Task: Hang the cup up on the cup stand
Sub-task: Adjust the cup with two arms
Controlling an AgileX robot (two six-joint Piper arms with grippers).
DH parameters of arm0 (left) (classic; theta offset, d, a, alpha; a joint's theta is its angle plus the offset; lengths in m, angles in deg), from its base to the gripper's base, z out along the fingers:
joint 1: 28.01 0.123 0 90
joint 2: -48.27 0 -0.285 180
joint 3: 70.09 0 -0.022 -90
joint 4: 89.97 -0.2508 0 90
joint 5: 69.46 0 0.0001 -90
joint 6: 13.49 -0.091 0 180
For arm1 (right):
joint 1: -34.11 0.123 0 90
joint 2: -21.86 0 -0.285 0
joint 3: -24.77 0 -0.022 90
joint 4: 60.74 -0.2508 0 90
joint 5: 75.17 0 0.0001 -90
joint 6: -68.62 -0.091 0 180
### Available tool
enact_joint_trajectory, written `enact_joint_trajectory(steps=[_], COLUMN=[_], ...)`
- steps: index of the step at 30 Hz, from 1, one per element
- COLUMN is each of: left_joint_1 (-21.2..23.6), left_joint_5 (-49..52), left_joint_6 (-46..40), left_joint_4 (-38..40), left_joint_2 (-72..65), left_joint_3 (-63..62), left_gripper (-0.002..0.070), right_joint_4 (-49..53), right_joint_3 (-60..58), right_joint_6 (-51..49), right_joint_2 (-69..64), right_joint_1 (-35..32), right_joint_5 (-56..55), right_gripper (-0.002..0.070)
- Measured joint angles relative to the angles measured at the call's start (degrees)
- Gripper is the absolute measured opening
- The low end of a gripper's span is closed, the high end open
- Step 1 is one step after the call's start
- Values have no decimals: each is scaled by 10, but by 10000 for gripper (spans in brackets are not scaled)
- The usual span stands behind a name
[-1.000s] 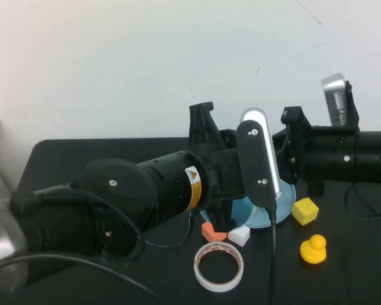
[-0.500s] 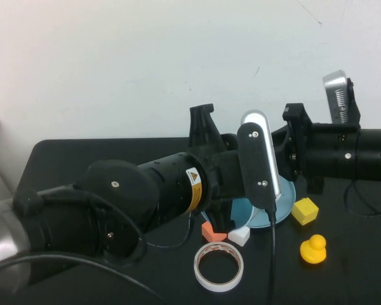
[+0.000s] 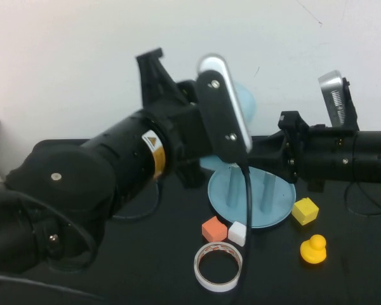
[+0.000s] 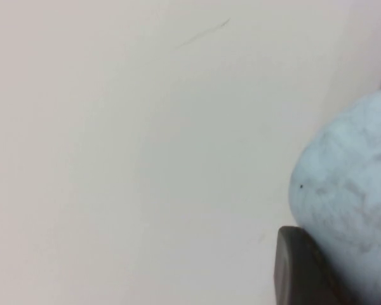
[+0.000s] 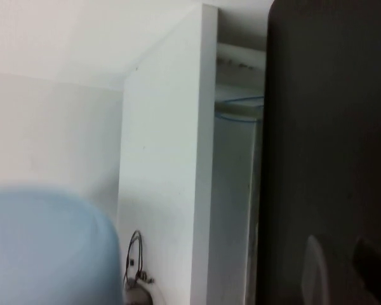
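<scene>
A: Item one, left tool (image 4: 298, 270): raised above the surface at centre-left, its wrist housing hiding most of it in the high view. State?

B: Closed on the cup (image 3: 246, 105), as far as the wrist view shows; a dark finger (image 4: 292, 267) lies against the pale blue wall. The cup is up in the air, above and slightly behind the cup stand (image 3: 276, 213).

A: Item two, the cup stand?

B: Blue dish base at centre-right of the surface, two posts visible, their caps hidden behind the arms.

A: Loose items?

B: White tape ring (image 3: 218, 267) nearest the camera, orange block (image 3: 214, 229) and white block (image 3: 238, 233) beside the base, yellow block (image 3: 305, 210) and yellow duck (image 3: 313, 249) further right.

A: Item three, right tool (image 3: 257, 152)?

B: Reaching in from the right, just above the stand, shut, nothing seen in it.

A: Handling note?

B: Probably best to turn the cup mouth-down, centre it over one post, lower straight, and release only once it is seated.
</scene>
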Motion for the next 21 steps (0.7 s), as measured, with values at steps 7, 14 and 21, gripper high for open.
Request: enact_joint_trajectory(steps=[7,14,21], left_joint_1=[0,0,0], left_joint_5=[69,91,131], left_joint_6=[-2,-4,-23], left_joint_4=[8,9,11], left_joint_2=[-6,-14,-14], left_joint_3=[0,0,0], left_gripper=[194,194,194], right_joint_4=[3,6,7], right_joint_3=[4,32,61], right_joint_6=[50,62,12], right_joint_2=[-10,-29,-31], right_joint_1=[0,1,-9], right_joint_5=[76,131,131], right_gripper=[107,505,682])
